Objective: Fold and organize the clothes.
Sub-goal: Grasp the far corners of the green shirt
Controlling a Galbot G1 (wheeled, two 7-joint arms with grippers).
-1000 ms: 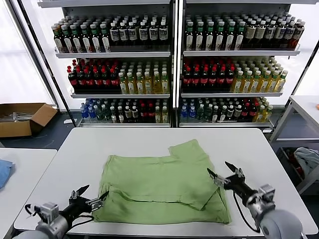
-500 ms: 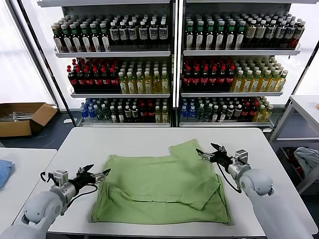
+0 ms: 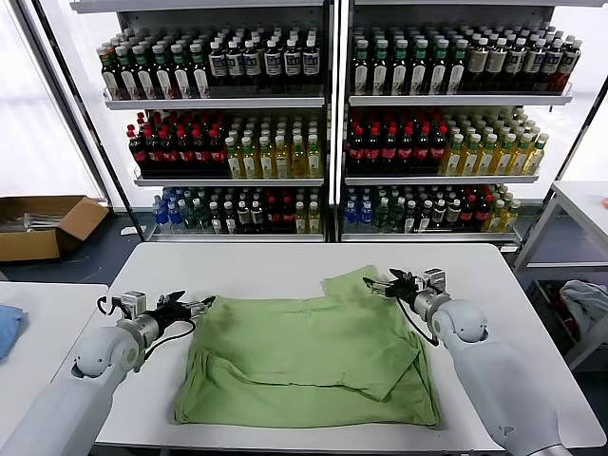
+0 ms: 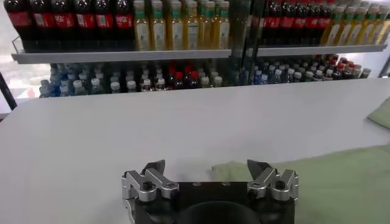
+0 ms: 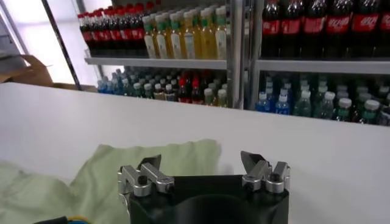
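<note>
Soft light-green shirt [image 3: 304,356] spread on white surface [image 3: 256,271]; left gripper [image 3: 193,307] and right gripper [image 3: 377,284] at far corners, jaws open, empty.

Behind the white desk [image 3: 285,271] stand shelves [image 3: 328,100] packed with bottles [image 3: 237,157]; a cardboard box [image 3: 43,226] sits left of them.

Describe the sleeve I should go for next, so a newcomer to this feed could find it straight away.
On the white table in front of the drink shelves lies one light-green shirt. Its sleeve is the flap jutting from the far right corner toward the shelves, just beside the open right end effector. No other part of the shirt sticks out.
</note>
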